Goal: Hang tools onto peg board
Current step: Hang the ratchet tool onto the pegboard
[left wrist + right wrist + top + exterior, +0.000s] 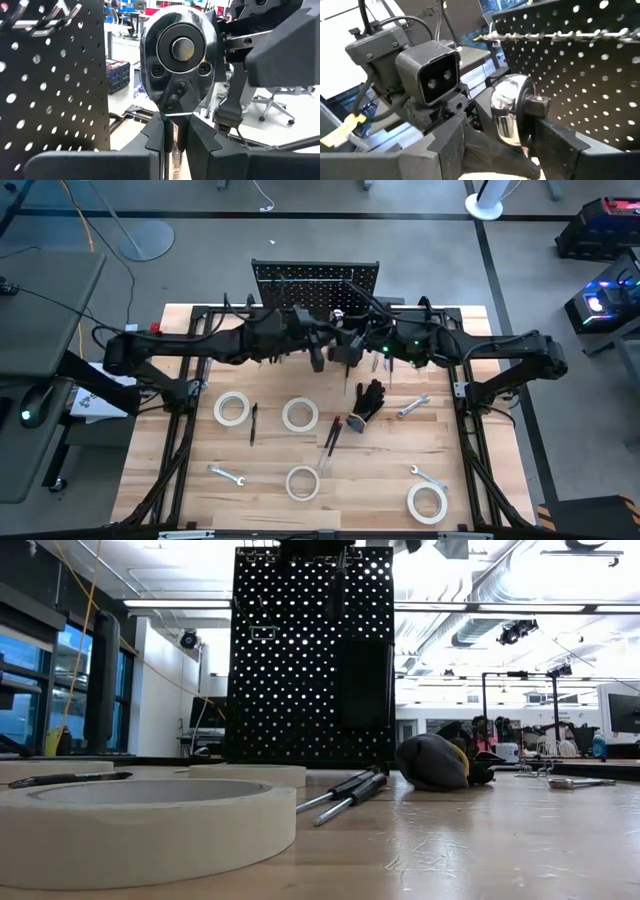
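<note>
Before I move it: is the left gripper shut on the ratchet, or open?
Shut: the left gripper pinches the ratchet by its handle, just below the chrome head.

We're in a robotics lab here: grey floor, exposed ceiling ducts (500, 580) overhead, office chairs (280, 102) beyond, blue-lit equipment (598, 302) at the side, cables (90, 240) trailing past the wooden tabletop (380, 470).
</note>
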### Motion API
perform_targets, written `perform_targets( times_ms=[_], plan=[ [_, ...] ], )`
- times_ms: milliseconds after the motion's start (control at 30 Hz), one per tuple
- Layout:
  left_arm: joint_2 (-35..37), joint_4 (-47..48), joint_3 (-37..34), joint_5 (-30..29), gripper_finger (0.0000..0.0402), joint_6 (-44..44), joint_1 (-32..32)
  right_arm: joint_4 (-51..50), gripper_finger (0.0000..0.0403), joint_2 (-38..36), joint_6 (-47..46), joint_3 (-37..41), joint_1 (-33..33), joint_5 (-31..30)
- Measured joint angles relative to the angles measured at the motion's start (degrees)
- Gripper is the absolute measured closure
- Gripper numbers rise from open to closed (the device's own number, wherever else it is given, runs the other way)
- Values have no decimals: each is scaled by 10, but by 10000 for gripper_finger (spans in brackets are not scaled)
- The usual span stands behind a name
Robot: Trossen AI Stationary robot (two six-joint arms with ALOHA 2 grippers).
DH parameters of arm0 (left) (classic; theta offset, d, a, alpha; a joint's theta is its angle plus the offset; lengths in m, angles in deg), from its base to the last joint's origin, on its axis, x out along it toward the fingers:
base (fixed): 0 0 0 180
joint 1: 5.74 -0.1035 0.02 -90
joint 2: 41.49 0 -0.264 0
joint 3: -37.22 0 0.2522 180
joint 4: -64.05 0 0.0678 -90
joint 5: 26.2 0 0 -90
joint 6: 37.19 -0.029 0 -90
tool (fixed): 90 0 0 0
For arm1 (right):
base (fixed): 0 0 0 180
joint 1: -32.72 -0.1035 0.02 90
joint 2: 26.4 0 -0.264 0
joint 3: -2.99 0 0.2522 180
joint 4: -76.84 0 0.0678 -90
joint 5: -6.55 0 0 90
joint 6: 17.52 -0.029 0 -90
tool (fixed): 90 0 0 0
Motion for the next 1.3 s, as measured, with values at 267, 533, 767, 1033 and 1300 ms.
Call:
perform_targets(
  times_ms=[267,533,767,1033,1300],
  plan=[
    [-14,-7,22,-9,366,0,20,-1,205,0,-2,0,0,-31],
    [-14,-12,23,-30,366,12,29,3,360,0,14,0,-3,-61],
    [13,34,23,-6,298,-4,32,-16,359,-16,26,1,-10,-76],
    [109,223,24,-2,220,-13,22,-149,359,-64,8,1,-9,-134],
    [201,278,-8,43,215,37,15,-101,359,-44,64,1,2,-238]
  ],
)
